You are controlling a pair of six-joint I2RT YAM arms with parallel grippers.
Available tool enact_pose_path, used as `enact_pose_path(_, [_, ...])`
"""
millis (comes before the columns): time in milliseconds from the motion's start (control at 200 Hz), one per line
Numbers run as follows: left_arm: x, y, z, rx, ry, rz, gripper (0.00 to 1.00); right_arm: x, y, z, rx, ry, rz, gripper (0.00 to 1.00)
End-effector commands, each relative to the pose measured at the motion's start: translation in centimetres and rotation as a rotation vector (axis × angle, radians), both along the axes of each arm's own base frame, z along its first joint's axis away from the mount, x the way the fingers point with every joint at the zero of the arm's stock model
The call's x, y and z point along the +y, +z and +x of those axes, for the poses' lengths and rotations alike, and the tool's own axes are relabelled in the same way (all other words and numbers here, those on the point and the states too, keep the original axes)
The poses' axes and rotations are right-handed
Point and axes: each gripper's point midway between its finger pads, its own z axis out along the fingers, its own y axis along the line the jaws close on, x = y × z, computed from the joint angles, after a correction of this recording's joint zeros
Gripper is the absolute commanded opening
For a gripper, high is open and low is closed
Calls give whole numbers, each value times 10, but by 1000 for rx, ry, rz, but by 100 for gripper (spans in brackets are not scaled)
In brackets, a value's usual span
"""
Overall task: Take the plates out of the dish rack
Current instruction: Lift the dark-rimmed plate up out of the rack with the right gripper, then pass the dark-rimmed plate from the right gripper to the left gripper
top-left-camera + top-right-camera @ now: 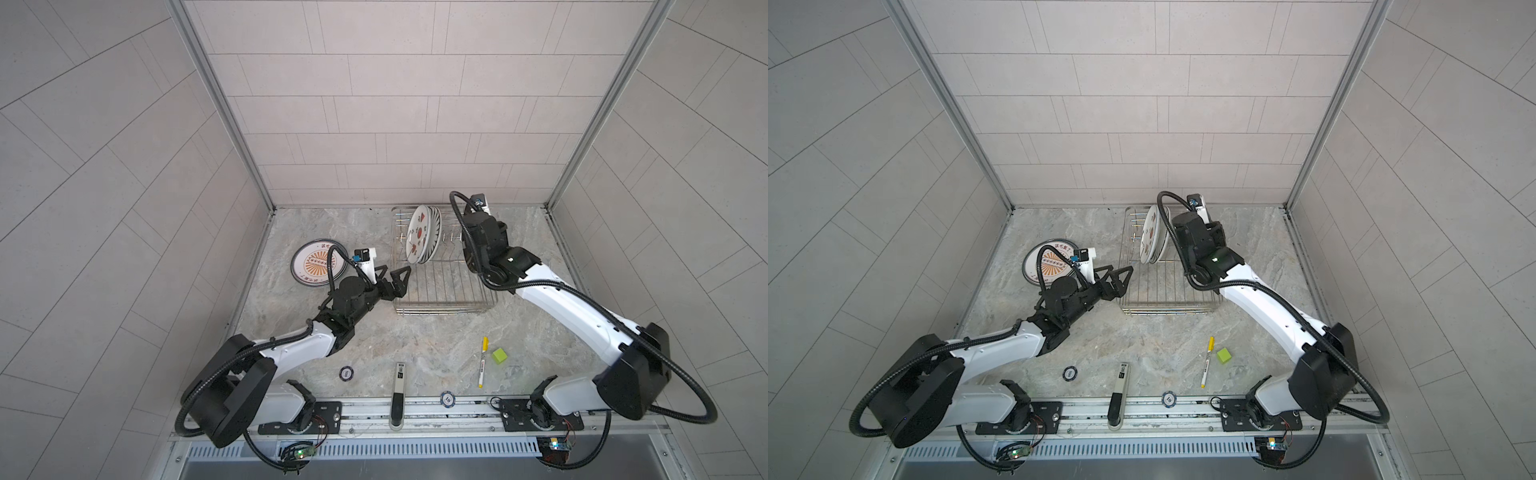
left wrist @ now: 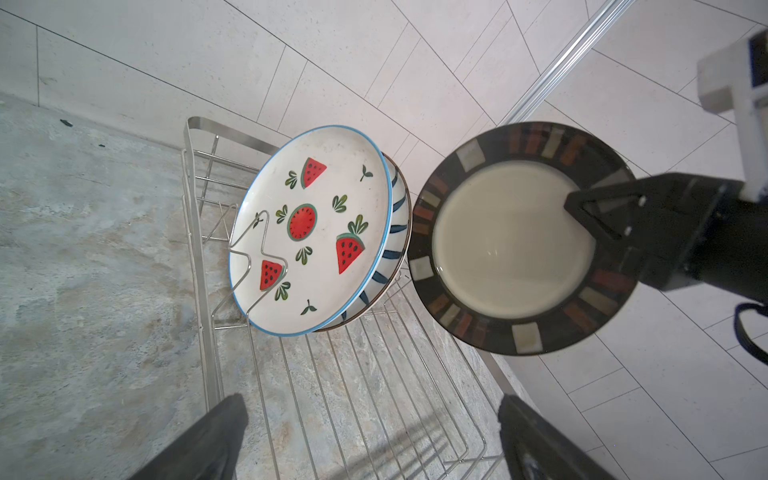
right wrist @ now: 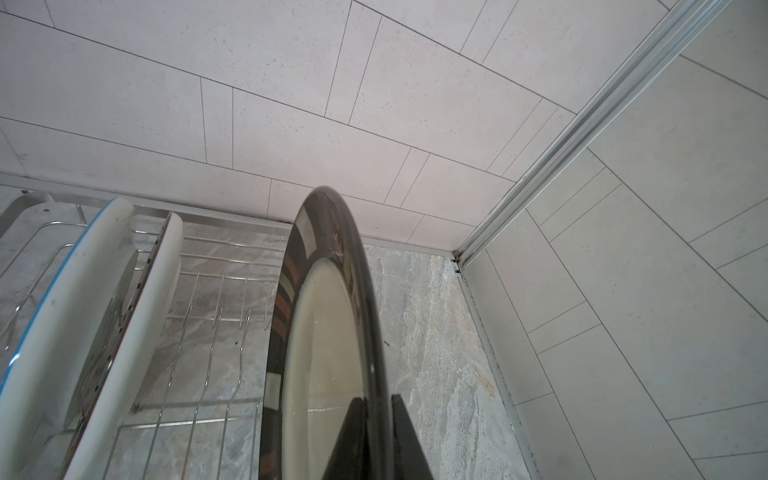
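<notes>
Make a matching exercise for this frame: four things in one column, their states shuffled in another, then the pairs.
1. round white watermelon-pattern plate
2. round dark-rimmed, cream-centred plate
3. round white orange-sunburst plate
4. left gripper

A. flat on the marble tabletop
B. open, empty
C. ungripped, on edge in the chrome wire dish rack
D. clamped by the right gripper

Pairs: 1-C, 2-D, 3-A, 4-B

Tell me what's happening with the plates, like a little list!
Right gripper: shut on the dark-rimmed plate, held upright
Left gripper: open, empty, at the dish rack edge
In rack: watermelon plate, with a blue-striped plate behind it
On table: sunburst plate, lying flat
</notes>
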Motion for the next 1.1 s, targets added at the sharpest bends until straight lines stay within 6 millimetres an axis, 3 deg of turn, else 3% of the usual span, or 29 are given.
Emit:
enact_pose_path(0, [-3,31,0,-56,-6,-37,100,-16,70,-27,-260,7,203,7])
enact_pose_path(200, [-4,43,-9,-68,-41,-49,100,-35,72,-66,-335,98,370,7])
enact_pose_path(315, [-8,53,-20,-95,-102,-42,100,-32,72,-81,-355,187,464,6])
enact_pose_path(676, [2,59,-65,-107,-216,24,100,2,79,-123,-454,483,753,6])
enact_pose_path(841, [10,57,-72,-119,-205,7,100,16,81,-133,-482,584,860,6])
enact_pose_path(971, [16,52,-80,-107,-185,-12,100,47,80,-132,-464,722,961,6])
enact_pose_path(1061, [28,44,-74,-91,-104,5,100,62,84,-133,-470,773,992,6])
enact_pose_path(1096, [31,39,-70,-75,-79,7,100,68,72,-133,-454,778,997,6])
